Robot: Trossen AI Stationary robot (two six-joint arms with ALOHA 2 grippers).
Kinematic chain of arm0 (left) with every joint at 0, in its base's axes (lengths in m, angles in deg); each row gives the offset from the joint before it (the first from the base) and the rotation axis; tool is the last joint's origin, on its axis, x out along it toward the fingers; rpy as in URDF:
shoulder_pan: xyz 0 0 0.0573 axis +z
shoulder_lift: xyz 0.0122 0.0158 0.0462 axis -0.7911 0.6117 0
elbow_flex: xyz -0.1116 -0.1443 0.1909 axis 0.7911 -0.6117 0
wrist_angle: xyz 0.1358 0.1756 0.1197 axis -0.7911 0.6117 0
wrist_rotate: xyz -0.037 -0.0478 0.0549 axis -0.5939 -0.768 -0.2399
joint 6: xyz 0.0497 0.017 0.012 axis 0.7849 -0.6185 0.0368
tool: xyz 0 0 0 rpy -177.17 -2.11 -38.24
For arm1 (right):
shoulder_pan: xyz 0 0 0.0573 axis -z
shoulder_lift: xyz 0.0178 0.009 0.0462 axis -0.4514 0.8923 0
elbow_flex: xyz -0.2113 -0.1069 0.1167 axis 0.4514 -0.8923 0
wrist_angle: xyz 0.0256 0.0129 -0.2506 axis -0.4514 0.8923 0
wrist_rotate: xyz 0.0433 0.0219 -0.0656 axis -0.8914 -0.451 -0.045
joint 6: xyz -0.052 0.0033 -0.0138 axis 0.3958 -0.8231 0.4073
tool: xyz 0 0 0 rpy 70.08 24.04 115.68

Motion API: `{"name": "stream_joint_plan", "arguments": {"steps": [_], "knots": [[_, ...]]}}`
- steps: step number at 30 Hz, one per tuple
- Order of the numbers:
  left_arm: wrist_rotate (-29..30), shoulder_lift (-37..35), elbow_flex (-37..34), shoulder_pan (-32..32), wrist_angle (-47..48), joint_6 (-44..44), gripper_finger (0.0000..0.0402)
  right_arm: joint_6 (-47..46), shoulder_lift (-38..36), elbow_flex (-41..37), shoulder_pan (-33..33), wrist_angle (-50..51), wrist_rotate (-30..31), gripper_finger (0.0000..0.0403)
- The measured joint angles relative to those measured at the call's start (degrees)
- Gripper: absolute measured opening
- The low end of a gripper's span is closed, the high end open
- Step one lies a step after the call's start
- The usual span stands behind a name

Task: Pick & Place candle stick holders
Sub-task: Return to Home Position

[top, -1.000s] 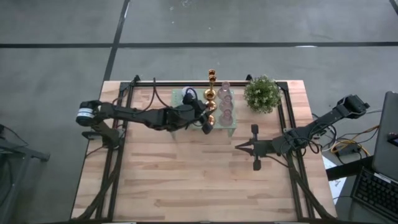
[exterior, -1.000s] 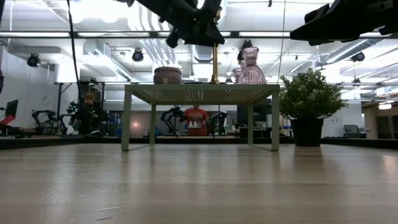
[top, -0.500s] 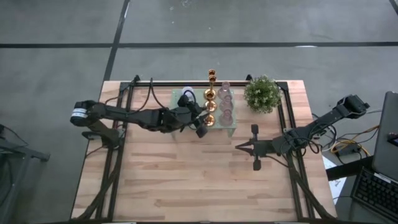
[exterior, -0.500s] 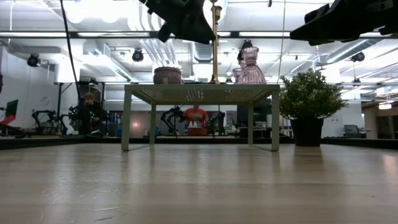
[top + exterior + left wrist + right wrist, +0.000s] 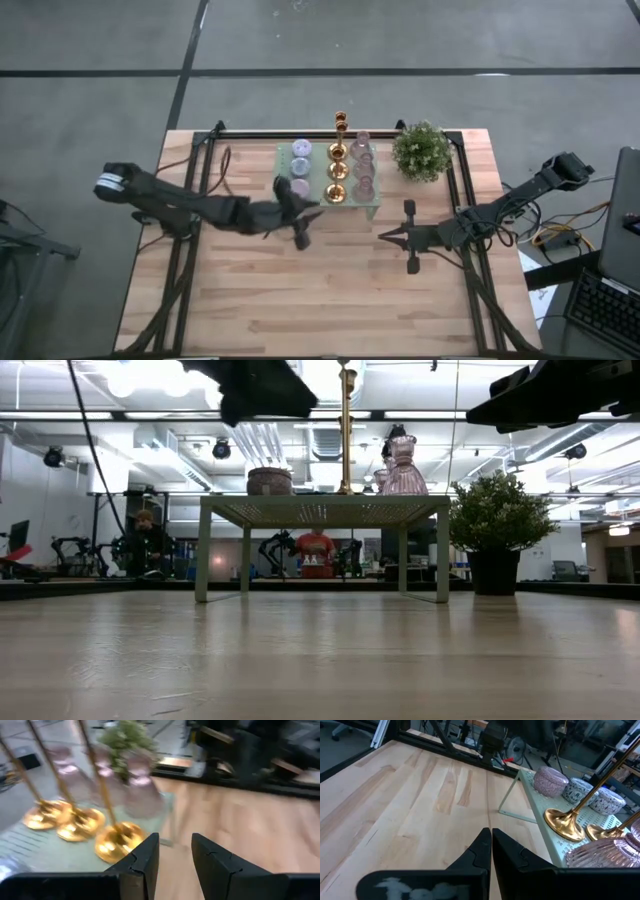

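Observation:
Three gold candle stick holders (image 5: 337,171) stand in a row on their round bases on a small pale green rack (image 5: 318,165). Their slim stems rise upright (image 5: 346,430). In the left wrist view their bases (image 5: 117,842) lie just ahead of my fingers. My left gripper (image 5: 303,236) (image 5: 175,837) hovers open and empty off the rack's near left corner, clear of the holders. My right gripper (image 5: 383,237) (image 5: 491,831) hangs shut and empty above the table, right of the rack and nearer the table's front edge.
Lilac and blue candles (image 5: 299,166) line the rack's left side, and pink glass pieces (image 5: 363,168) stand along its right. A potted plant (image 5: 421,150) stands at the far right. Bare wood (image 5: 300,300) fills the near half of the table.
My left gripper has drawn back from the nearest gold holder, moving toward the table's left and near edges and sinking a little. The holder stays upright on the rack.

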Motion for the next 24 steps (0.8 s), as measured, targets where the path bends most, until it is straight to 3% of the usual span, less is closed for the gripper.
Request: {"name": "stream_joint_plan", "arguments": {"steps": [6,11,14,19,24], "knots": [[2.2,-5.1,-10.7,-8.2,-11.0,0.0,0.0108,0.0,0.0,0.0,0.0,0.0,0.0,0.0009],[5.0,-11.3,-18.4,-12.6,-15.0,2.3,0.0051,0.0,0.0,0.0,0.0,0.0,0.0,0.0009],[4.3,-16.3,-22.0,-12.9,-15.7,3.2,0.001,0.0,0.0,0.0,0.0,0.0,0.0,0.0009],[-0.5,-25.9,-29.1,-12.3,-15.4,7.2,0.0006,0.0,0.0,0.0,0.0,0.0,0.0,0.0009],[-1.2,-35.8,-35.5,-12.3,-15.5,10.4,0.0006,0.0,0.0,0.0,0.0,0.0,0.0,0.0009]]}}
